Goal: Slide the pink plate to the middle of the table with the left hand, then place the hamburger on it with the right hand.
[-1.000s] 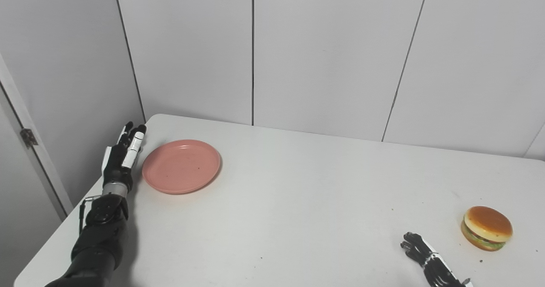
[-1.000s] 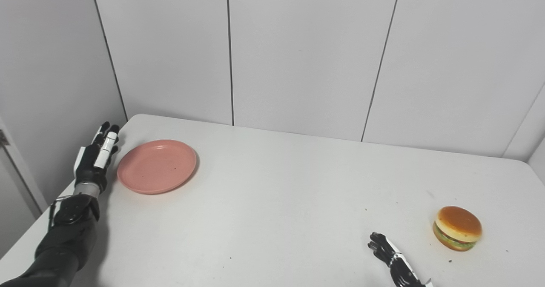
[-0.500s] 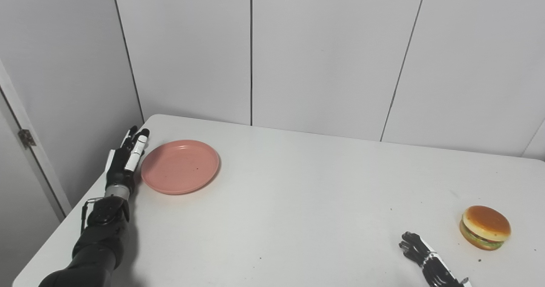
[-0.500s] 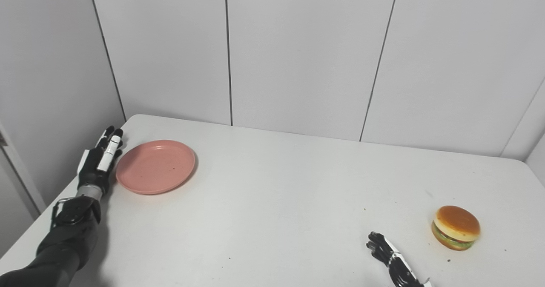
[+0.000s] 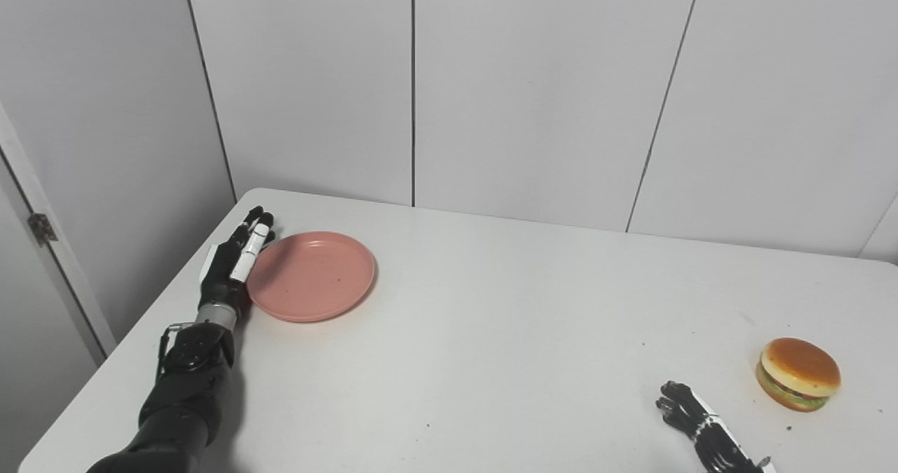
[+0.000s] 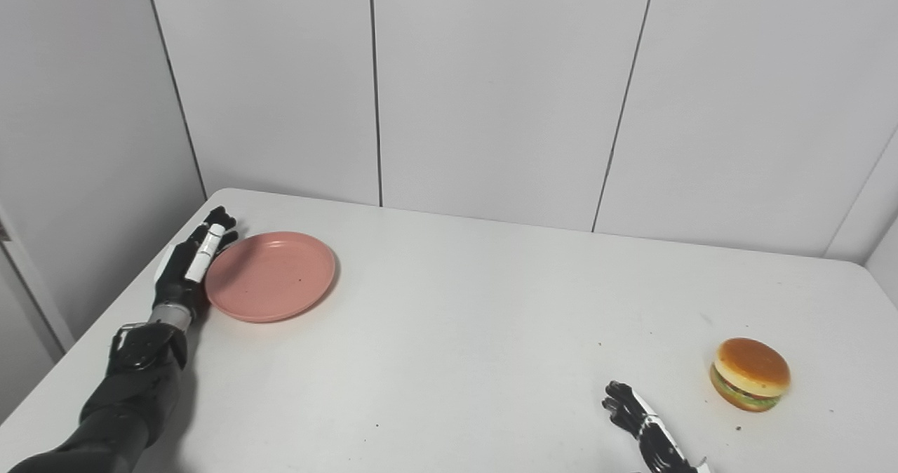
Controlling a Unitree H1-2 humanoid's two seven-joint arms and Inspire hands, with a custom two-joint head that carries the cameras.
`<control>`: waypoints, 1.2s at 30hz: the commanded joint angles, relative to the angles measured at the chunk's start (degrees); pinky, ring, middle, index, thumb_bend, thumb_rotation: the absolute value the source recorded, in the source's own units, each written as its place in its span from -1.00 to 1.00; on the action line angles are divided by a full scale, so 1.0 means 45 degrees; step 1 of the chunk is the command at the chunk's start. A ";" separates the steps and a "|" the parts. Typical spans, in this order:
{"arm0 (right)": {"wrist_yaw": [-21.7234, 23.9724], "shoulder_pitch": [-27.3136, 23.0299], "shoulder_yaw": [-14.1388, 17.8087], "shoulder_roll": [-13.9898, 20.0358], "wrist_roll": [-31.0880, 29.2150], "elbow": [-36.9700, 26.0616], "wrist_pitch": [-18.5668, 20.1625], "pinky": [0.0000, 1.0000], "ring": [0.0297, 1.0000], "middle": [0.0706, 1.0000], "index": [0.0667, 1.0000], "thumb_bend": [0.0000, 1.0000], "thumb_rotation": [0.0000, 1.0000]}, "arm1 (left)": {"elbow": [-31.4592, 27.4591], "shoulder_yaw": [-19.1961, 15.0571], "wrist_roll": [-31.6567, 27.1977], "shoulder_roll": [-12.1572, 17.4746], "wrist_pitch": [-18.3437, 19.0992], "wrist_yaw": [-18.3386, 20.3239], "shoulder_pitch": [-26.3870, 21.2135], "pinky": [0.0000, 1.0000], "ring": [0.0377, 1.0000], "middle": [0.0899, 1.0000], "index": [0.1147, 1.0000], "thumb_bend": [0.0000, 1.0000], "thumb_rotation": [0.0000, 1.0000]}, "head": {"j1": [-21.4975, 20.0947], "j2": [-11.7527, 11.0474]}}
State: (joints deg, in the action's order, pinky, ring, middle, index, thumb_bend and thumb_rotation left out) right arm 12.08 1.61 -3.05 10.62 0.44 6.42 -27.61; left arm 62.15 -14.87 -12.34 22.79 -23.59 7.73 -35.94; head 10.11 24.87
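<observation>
The pink plate [image 5: 311,275] lies flat near the table's far left corner. My left hand [image 5: 234,266] is open, fingers stretched out straight, resting edge-on against the plate's left rim. The hamburger [image 5: 798,374] sits at the near right of the table, bun side up. Left of it, my right hand [image 5: 691,422] lies low on the table at the bottom edge, a short gap away from the burger and holding nothing. Its fingers look slightly curled, and the picture's edge cuts off part of the hand.
The white table [image 5: 491,332] stands in a corner of grey panelled walls. Its left edge [image 5: 119,343] runs close beside my left forearm. A door hinge [image 5: 38,226] shows at far left.
My left hand has moved slightly right, against the plate's left rim. The plate has slid a little to the right. The right hand and hamburger have stayed put.
</observation>
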 commanded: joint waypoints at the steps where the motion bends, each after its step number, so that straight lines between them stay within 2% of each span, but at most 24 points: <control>1: -0.0091 -0.0246 -0.0010 0.0127 0.0267 0.0686 0.1032 0.72 0.70 0.76 0.74 0.63 0.95 | -0.0721 0.0075 -0.0034 0.0158 0.0068 0.0194 -0.0290 0.74 0.77 0.77 0.74 0.64 0.51 | -0.0006 0.0011; 5: -0.0135 -0.0222 -0.0039 0.0135 0.0329 0.0636 0.1048 0.71 0.69 0.76 0.74 0.63 0.94 | -0.1097 0.0257 -0.0008 0.0005 0.0263 0.0249 -0.0169 0.74 0.76 0.75 0.76 0.72 0.53 | -0.0006 0.0013; 8: -0.0160 -0.0214 -0.0050 0.0161 0.0353 0.0601 0.1038 0.71 0.68 0.76 0.74 0.63 0.94 | -0.1232 0.0347 0.0021 -0.0071 0.0308 0.0268 -0.0119 0.78 0.80 0.77 0.78 0.68 0.56 | -0.0029 0.0054; 10: -0.0151 -0.0204 -0.0051 0.0189 0.0322 0.0573 0.1058 0.71 0.68 0.76 0.74 0.62 0.94 | -0.1420 0.0403 0.0043 -0.0149 0.0427 0.0237 -0.0070 0.77 0.80 0.76 0.76 0.64 0.58 | -0.0018 0.0057; 16: -0.0106 -0.0171 -0.0083 0.0262 0.0220 0.0540 0.1060 0.71 0.68 0.76 0.73 0.61 0.93 | -0.1925 0.0653 0.0120 -0.0425 0.0795 0.0263 0.0066 0.74 0.79 0.74 0.72 0.73 0.54 | -0.0029 0.0136; 20: -0.0118 -0.0103 -0.0104 0.0284 0.0244 0.0448 0.1080 0.72 0.69 0.77 0.74 0.59 0.92 | -0.2183 0.0956 0.0268 -0.0537 0.1020 0.0246 0.0201 0.69 0.78 0.75 0.76 0.63 0.56 | -0.0066 0.0189; 30: -0.0181 -0.0049 -0.0168 0.0346 0.0347 0.0327 0.1174 0.72 0.69 0.78 0.75 0.61 0.94 | -0.1979 0.1390 0.0370 -0.0825 0.0786 0.0542 0.0184 0.73 0.76 0.73 0.74 0.65 0.55 | -0.0138 0.0209; 36: -0.0273 -0.0030 -0.0218 0.0353 0.0411 0.0265 0.1221 0.70 0.70 0.78 0.75 0.62 0.95 | -0.2371 0.1666 0.0499 -0.1122 0.1009 0.0393 0.0326 0.67 0.70 0.68 0.69 0.68 0.53 | -0.0198 0.0247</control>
State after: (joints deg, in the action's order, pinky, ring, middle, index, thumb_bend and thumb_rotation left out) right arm 10.57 2.58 -3.91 11.51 1.00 5.21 -27.53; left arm 52.73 -7.94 -10.94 18.42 -19.05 8.66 -33.20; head 9.14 25.93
